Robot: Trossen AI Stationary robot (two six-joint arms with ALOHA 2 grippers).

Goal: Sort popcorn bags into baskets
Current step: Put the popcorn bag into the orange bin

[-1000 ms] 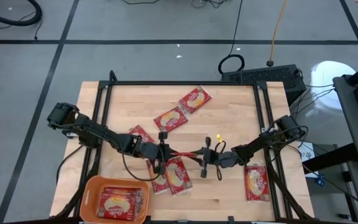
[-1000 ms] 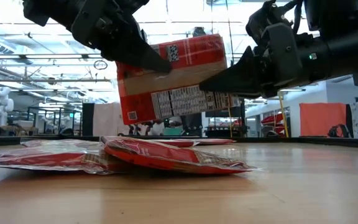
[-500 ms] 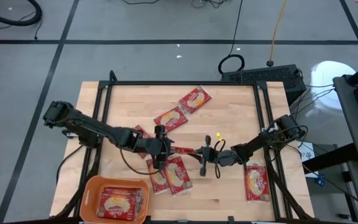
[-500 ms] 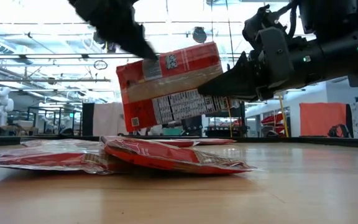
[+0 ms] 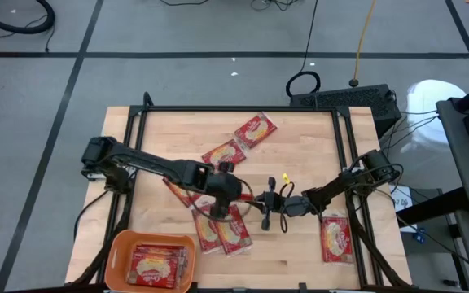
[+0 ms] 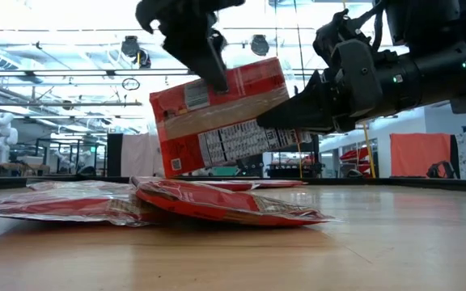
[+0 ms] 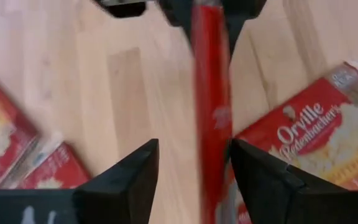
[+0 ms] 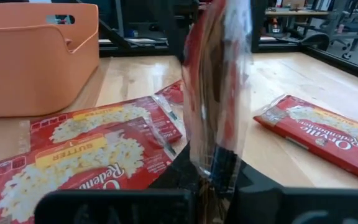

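Note:
A red popcorn bag (image 6: 221,113) stands on edge in the air over the middle of the table, with my right gripper (image 6: 269,120) shut on it from the right. My left gripper (image 6: 215,73) hangs open over the bag's top edge; in the left wrist view its fingers (image 7: 129,180) stand on either side of the bag's thin red edge (image 7: 210,93). More bags lie flat below (image 5: 233,230), at the far middle (image 5: 255,130) and at the near right (image 5: 335,238). The orange basket (image 5: 120,244) at the near left holds bags. My left gripper straddles the bag's top edge from above; whether a finger touches it, I cannot tell. My right gripper pinches the bag's right-hand end (image 8: 219,143) between its two fingers, coming in level from the table's right. The bag is lifted clear, on edge, its top slanting a little.
Two overlapping bags (image 6: 217,206) lie right under the held one, another (image 5: 224,155) just beyond. The basket's wall (image 8: 36,56) rises on the near left. Bare wood lies between the held bag and the table's right rail.
My left gripper has let go of the bag's upper left corner, risen, tipped more steeply downward and moved a little toward the table's right, ending above the bag's top edge. The bag has stayed in my right gripper, almost unmoved.

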